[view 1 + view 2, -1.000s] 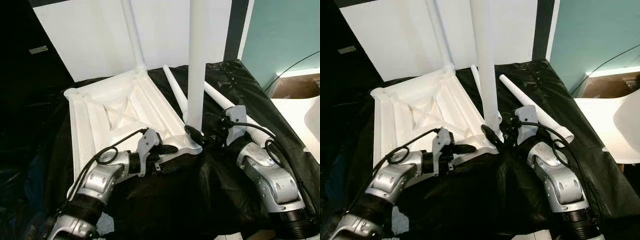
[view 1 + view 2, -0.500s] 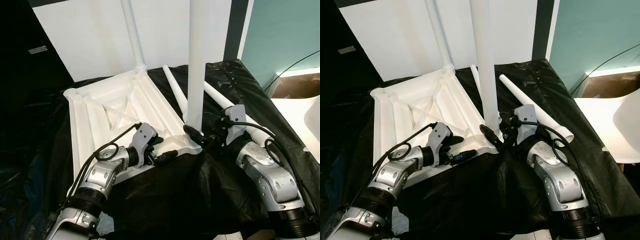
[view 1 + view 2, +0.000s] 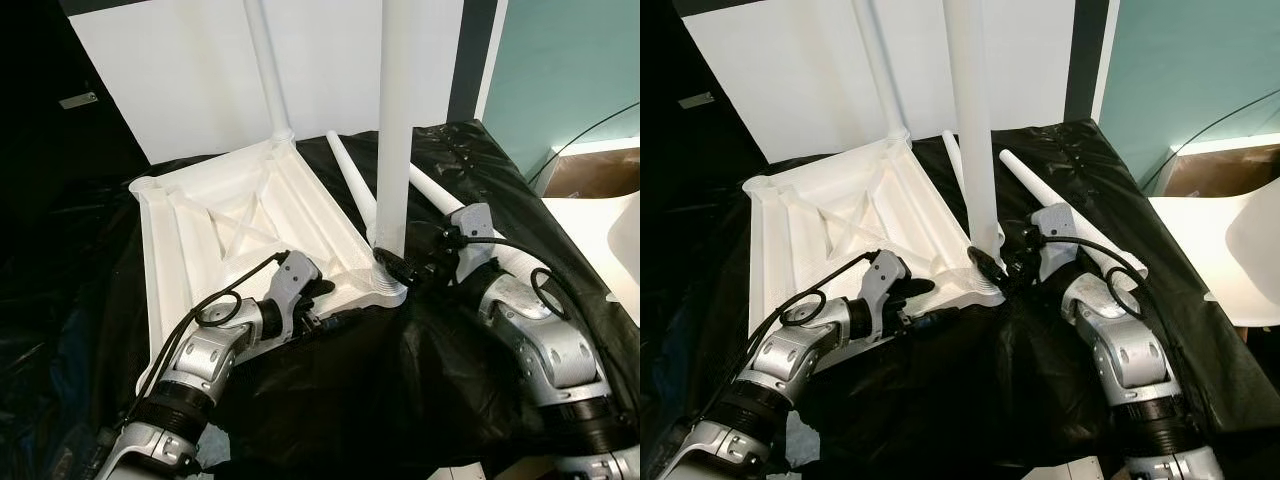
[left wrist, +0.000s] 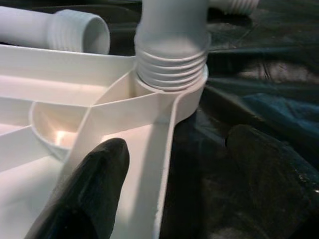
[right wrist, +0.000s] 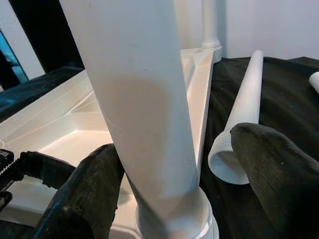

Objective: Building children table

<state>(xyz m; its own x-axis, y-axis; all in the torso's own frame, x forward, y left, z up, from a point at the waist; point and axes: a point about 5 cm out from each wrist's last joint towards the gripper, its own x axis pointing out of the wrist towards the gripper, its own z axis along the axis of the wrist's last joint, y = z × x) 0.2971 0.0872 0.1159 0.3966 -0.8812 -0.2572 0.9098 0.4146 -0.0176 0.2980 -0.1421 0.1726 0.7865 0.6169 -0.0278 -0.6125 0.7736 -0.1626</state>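
Left gripper (image 3: 325, 300), newly lowered, straddles the upturned tabletop (image 3: 215, 235) rim unclamped; right gripper (image 3: 392, 265) brackets the upright leg (image 3: 393, 130) loosely, apparently threading it.

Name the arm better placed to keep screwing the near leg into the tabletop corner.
Right. The right gripper has its open fingers on either side of the upright leg, just above its threads. The left gripper, also open, straddles the upturned tabletop rim, likely steadying it.
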